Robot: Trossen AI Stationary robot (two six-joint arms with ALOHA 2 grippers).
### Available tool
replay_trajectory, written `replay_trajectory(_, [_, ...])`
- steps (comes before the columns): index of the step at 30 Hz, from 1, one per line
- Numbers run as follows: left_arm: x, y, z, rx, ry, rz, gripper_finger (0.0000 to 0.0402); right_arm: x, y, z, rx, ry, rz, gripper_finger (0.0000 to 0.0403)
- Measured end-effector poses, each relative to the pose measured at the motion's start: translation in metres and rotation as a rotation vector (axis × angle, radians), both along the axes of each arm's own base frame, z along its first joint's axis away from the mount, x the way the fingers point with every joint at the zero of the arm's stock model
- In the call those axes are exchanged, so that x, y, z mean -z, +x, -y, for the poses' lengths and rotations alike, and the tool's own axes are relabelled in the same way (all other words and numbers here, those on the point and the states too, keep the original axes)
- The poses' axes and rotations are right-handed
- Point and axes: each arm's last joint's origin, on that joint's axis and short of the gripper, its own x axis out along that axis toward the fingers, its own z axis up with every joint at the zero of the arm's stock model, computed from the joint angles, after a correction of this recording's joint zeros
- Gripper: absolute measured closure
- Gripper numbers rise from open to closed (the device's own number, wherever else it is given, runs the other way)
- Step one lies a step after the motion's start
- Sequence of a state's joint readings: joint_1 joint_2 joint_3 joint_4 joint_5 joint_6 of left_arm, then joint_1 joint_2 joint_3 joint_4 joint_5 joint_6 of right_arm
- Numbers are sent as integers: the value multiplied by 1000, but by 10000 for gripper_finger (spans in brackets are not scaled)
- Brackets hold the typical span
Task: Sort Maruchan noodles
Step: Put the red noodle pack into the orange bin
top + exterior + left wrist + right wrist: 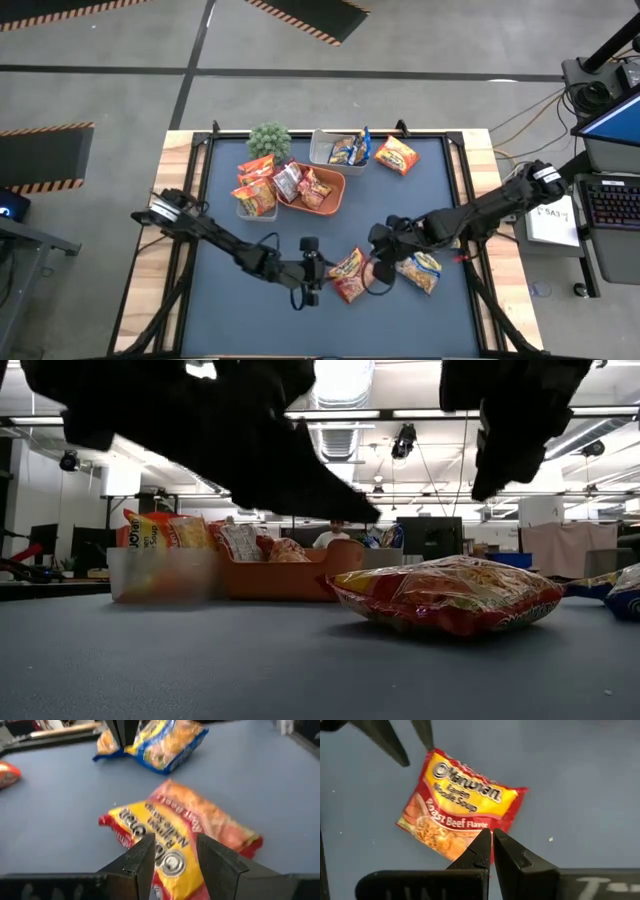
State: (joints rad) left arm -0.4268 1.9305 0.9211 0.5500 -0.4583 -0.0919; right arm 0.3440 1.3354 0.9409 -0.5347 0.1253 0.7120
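A red Roast Beef noodle packet (350, 275) (460, 805) lies flat on the blue mat near the table's near edge. My left gripper (322, 272) (172, 852) hovers open at the packet's left end, its fingers over the yellow label (165, 865). My right gripper (375, 262) (492, 842) is shut and hangs above the packet's right edge. In the low view both arms are dark shapes above the packet (450, 595), clear of it. A blue-and-yellow packet (420, 270) (165, 740) lies flat just to the right.
An orange tray (335, 200) holds red packets, a clear tub (242, 208) beside it orange ones, and a far clear tub (322, 155) blue-and-yellow ones. An orange packet (397, 155) lies loose at the far right. A small plant (268, 140) stands at the far edge.
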Motion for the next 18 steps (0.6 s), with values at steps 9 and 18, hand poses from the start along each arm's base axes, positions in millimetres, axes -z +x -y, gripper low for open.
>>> replay_trajectory(9, [24, 6, 2, -10, 11, -63, 274, 15, 4, 9, 113, 224, -28, 359])
replay_trajectory(18, [35, -2, -2, -56, -2, -193, 274, 34, -3, 16, 198, 290, -80, 211])
